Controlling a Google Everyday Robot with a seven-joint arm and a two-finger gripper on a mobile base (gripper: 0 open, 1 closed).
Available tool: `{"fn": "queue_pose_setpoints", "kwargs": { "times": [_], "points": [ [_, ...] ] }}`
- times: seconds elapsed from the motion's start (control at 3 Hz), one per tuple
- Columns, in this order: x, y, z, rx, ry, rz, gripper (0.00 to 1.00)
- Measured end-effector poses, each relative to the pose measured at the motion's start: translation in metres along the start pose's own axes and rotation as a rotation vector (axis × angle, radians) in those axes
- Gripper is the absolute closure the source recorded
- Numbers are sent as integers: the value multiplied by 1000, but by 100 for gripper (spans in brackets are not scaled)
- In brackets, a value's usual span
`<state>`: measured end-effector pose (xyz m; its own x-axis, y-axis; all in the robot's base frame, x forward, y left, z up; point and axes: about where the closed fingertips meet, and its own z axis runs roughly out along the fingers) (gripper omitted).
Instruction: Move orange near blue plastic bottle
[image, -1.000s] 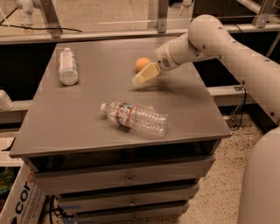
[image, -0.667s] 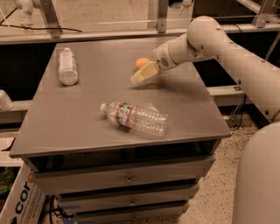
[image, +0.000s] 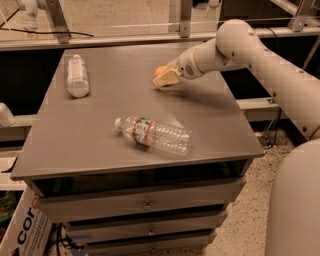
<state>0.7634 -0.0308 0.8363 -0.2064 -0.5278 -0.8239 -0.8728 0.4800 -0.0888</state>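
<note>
The orange (image: 160, 70) sits on the grey table (image: 100, 125) at the back, right of the middle. It is partly hidden behind my gripper (image: 165, 79), which reaches in from the right and sits right at the orange's near side, low over the table. The blue plastic bottle (image: 77, 76), stubby and pale, lies on its side at the table's back left, far from the orange.
A longer clear ribbed bottle (image: 155, 134) with a red-and-blue label lies on its side near the table's front middle. The table has drawers (image: 145, 204) below. A metal rail (image: 125, 39) runs behind the table. A cardboard box (image: 22, 232) stands at the lower left.
My gripper has moved a little farther back toward the orange and now covers more of it. The orange and both bottles have not moved.
</note>
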Motion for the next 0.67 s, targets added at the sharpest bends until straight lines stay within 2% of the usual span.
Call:
{"fn": "queue_pose_setpoints", "kwargs": {
  "times": [0.33, 0.67],
  "points": [
    [0, 0, -5, -2, -11, 3, 64],
    [-7, 6, -10, -28, -34, 7, 87]
  ]
}}
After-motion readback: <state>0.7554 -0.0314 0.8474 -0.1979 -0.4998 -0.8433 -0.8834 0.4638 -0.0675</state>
